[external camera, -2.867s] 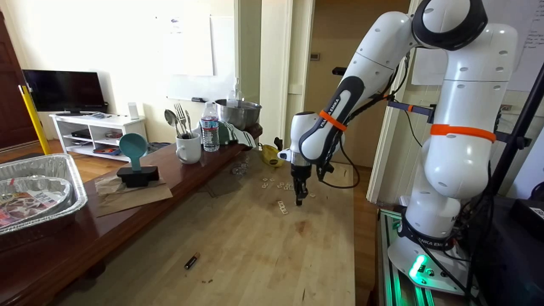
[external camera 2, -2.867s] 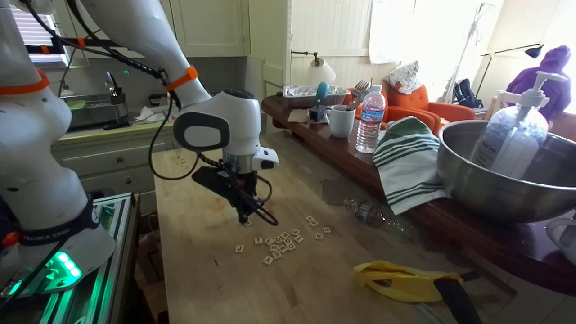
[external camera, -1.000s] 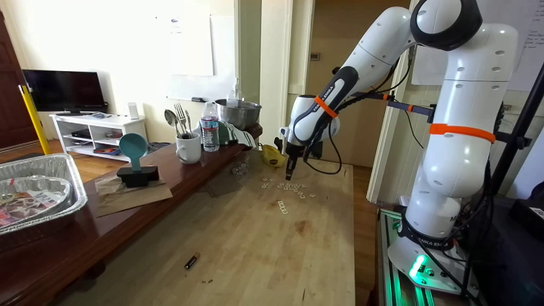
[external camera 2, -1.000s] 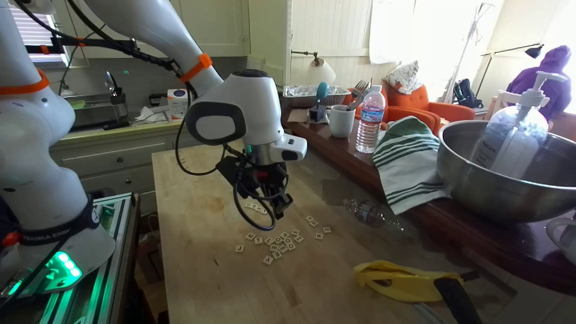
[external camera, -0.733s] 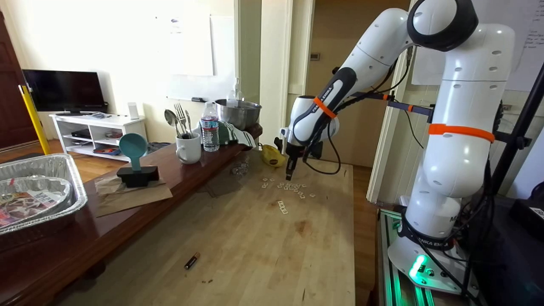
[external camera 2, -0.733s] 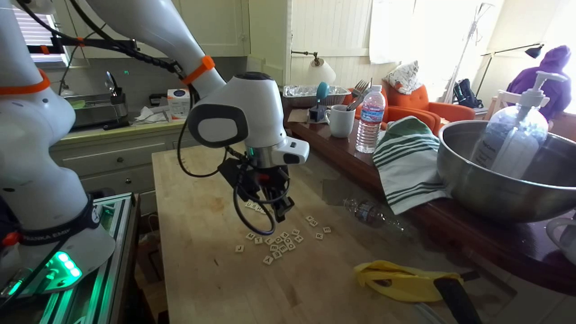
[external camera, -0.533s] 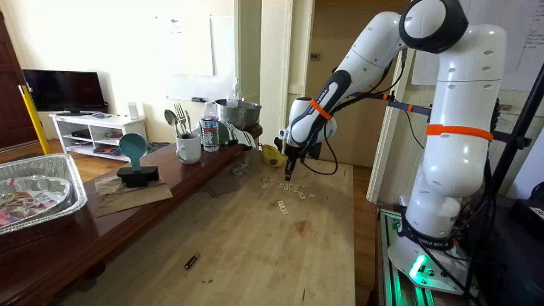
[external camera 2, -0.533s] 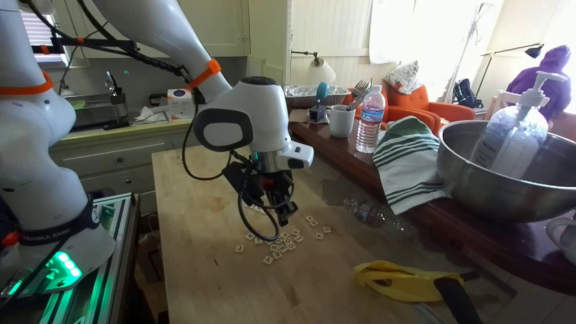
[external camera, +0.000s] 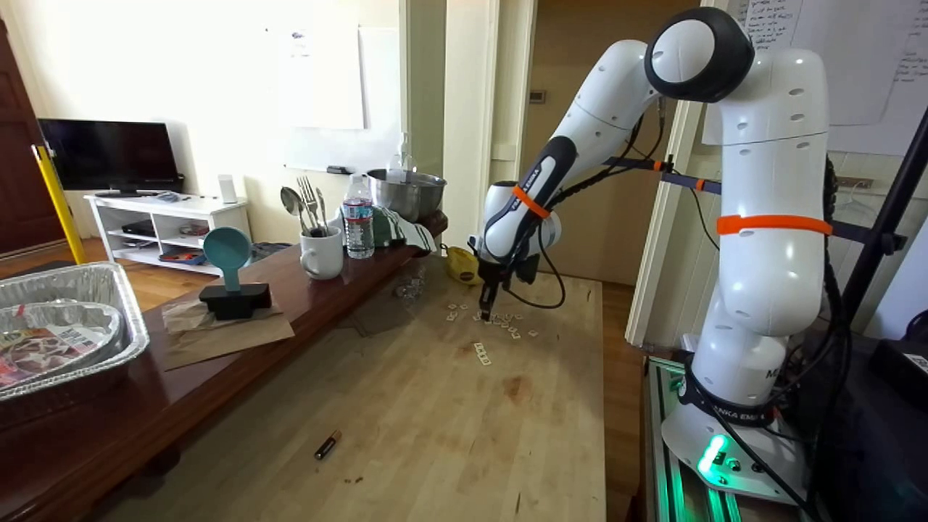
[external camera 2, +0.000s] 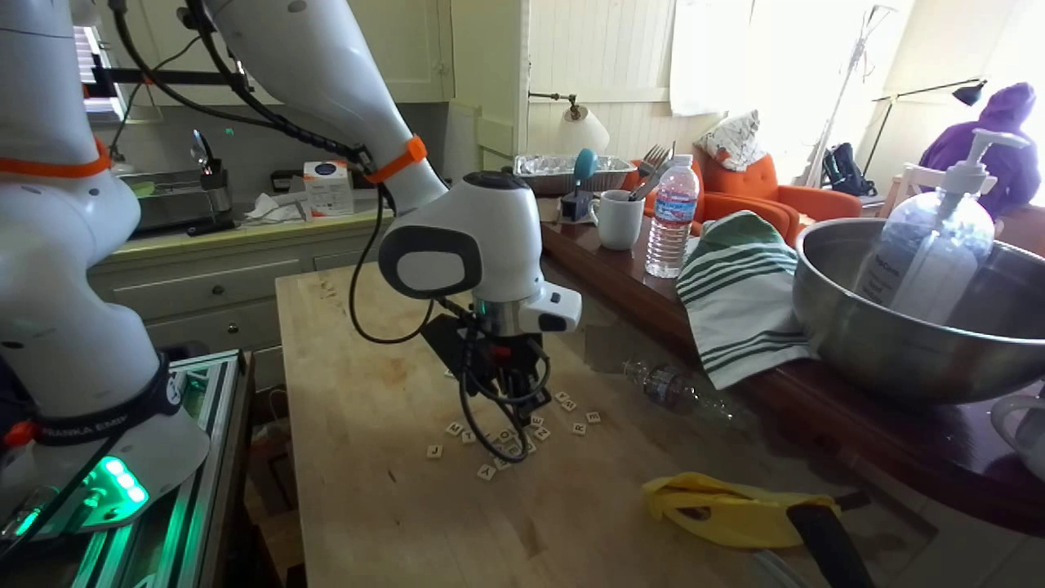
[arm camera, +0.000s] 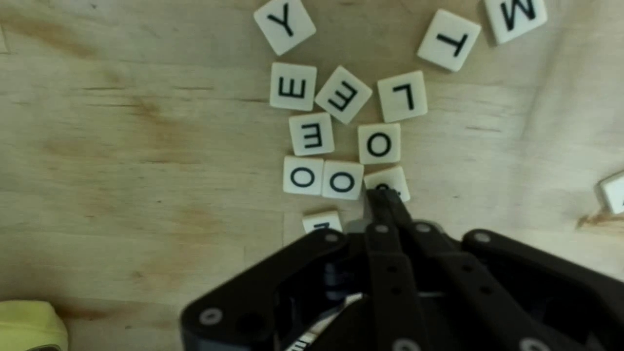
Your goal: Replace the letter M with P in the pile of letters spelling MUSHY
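Closed, the end effector (arm camera: 386, 196) hangs over the pile of letters (arm camera: 367, 144), far on the bench (external camera: 435, 428) in an exterior view.

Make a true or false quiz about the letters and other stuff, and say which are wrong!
1. The M tile lies near the T tile. True.
2. Only one tile has an O. False: at least three O tiles show.
3. The pump bottle is inside the metal bowl. True.
4. The gripper is wide open. False: the gripper is shut.
5. The battery stands upright. False: the battery lies on its side.
6. A fork sticks out of the white mug. True.
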